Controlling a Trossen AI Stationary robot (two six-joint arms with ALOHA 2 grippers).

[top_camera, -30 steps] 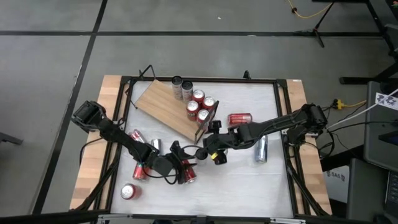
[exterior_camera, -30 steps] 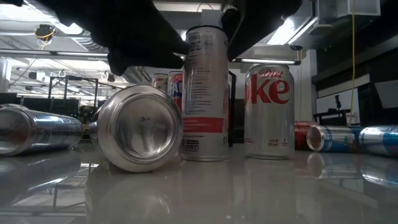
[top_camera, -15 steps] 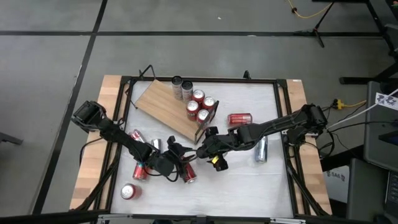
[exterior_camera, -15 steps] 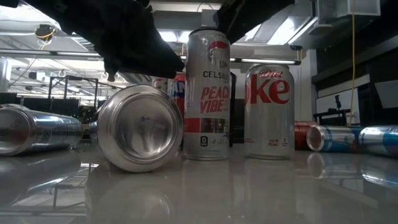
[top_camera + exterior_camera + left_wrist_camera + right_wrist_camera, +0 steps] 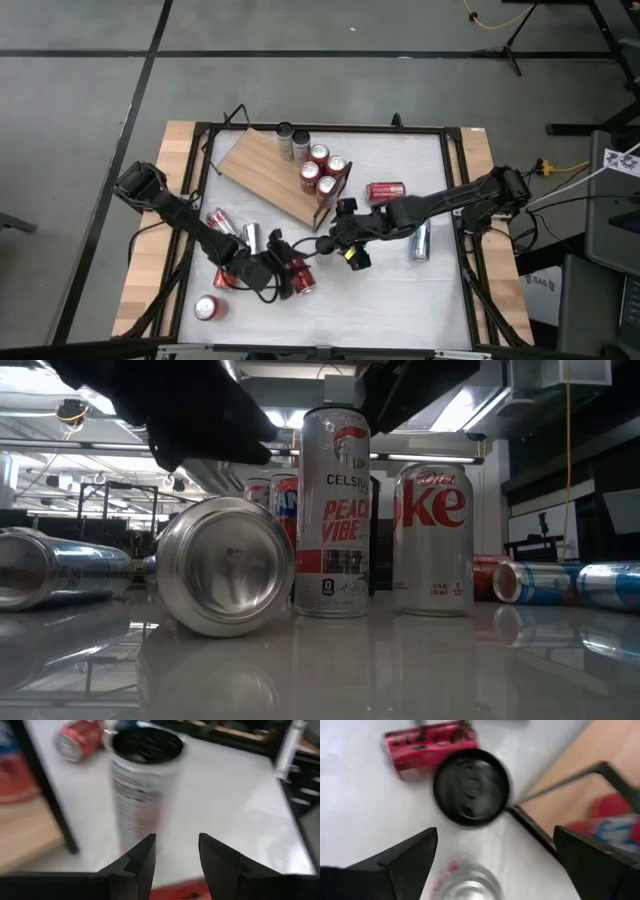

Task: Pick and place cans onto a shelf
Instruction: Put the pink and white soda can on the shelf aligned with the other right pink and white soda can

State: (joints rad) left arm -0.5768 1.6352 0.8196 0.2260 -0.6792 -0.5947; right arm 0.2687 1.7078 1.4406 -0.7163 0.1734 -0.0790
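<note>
High view: slim silver can with red lettering (image 5: 334, 510) stands upright just off the light-brown wooden shelf's (image 5: 262, 170) black-framed end; right tool (image 5: 335, 243) spread wide above it; left tool (image 5: 285, 275) narrow, empty, nearby.

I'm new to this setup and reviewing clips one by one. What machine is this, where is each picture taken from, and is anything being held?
These are two dark robot arms working at a white table. One picture looks straight down on the table, one sits at tabletop height, and two come from cameras on the arms' wrists.

The left arm reaches among red cans. Its jaws are apart and empty, facing an upright slim silver can. The right arm has its jaws wide open above what seems to be the same can, whose top is a black disc. Nothing is held.

A wooden shelf already carries several cans. Other cans lie scattered on the table.
</note>
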